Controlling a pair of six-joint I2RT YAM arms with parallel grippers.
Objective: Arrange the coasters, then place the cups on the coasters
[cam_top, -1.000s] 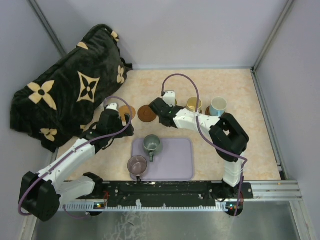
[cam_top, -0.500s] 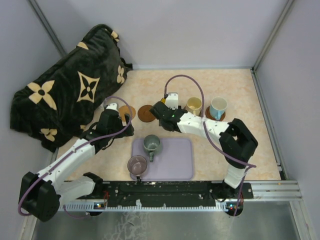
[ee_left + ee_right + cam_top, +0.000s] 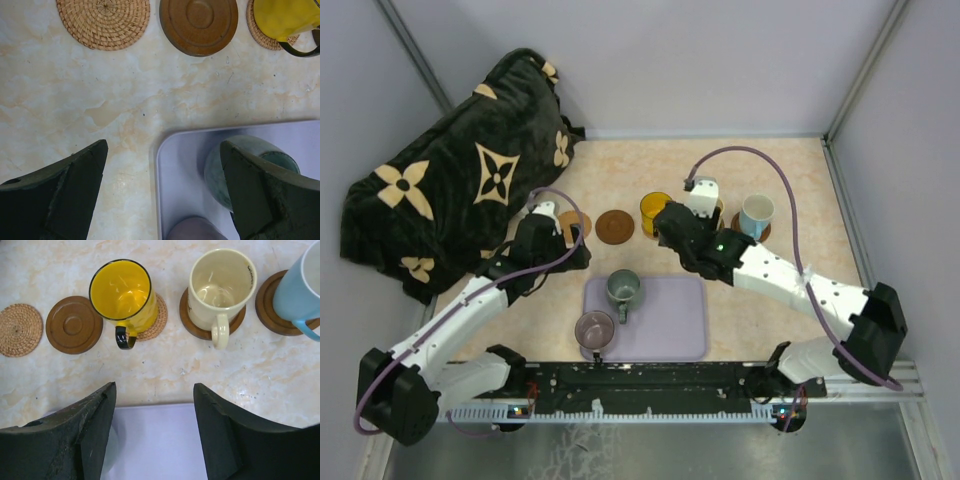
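Right fingers (image 3: 80,435) hang apart, empty; left fingers (image 3: 60,190) gape wide, empty. Green cup (image 3: 623,288) and purple cup (image 3: 594,328) crowd the tray (image 3: 670,320). A careless reach could knock one over.

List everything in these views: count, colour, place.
bare coasters: two, one woven tan and one brown, left end of the row beyond the tray.
coasters under mugs: three, one woven tan and two brown, rest of that row.
mugs on coasters: three, yellow, cream, light blue, one per coaster.
mugs on tray: two, grey-green, purple-grey.
tray: one, lavender, near the arm bases.
blanket: one, black with tan flowers, far left.
table: one, beige marbled.
left gripper: open, empty, over the tray's far-left corner.
right gripper: open, empty, over the tray's far edge.
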